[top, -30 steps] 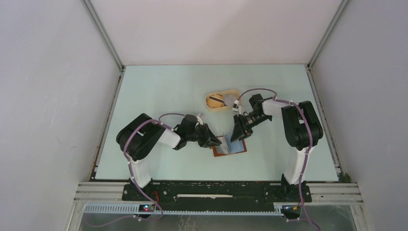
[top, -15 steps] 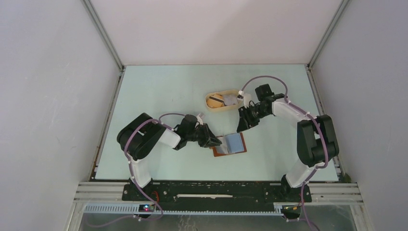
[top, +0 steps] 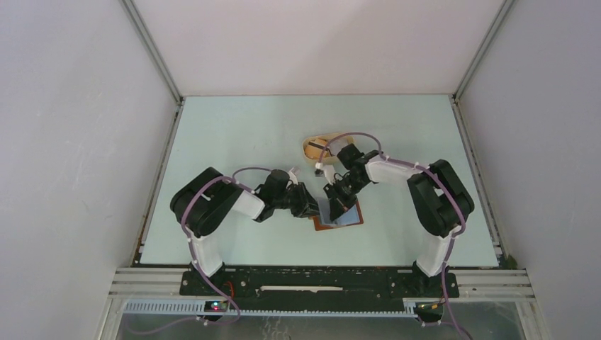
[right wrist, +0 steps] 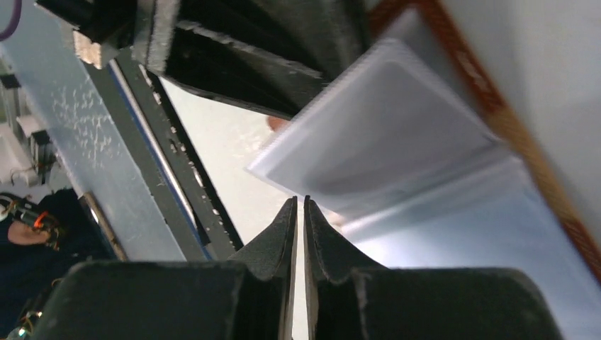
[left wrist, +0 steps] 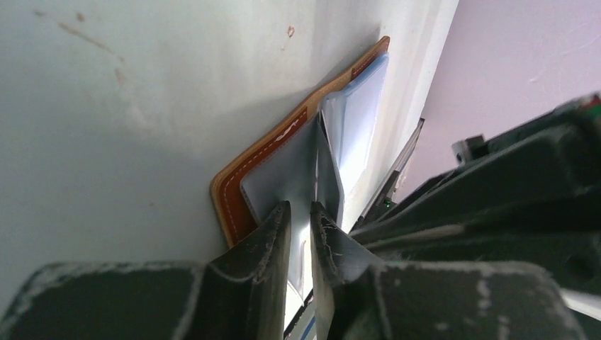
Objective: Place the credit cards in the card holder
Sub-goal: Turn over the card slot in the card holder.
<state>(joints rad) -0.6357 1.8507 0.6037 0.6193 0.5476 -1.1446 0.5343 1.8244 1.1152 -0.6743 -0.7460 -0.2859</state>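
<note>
The card holder lies open on the table, reddish-brown leather with pale blue-grey inner pockets; it also shows in the left wrist view and the right wrist view. My left gripper is at its left edge, and its jaws are shut on a translucent pocket flap, holding it raised. My right gripper hangs just over the holder, jaws pressed together with nothing between them. A raised pale flap lies just ahead of it.
A tan oval tray stands behind the holder, partly hidden by the right arm, with something dark inside. Grey walls enclose the table on three sides. The two grippers are almost touching over the holder.
The right gripper left the holder, drew back to just off its back right corner, and has now returned over the holder's left half. The left gripper has stayed at the holder's left edge.
</note>
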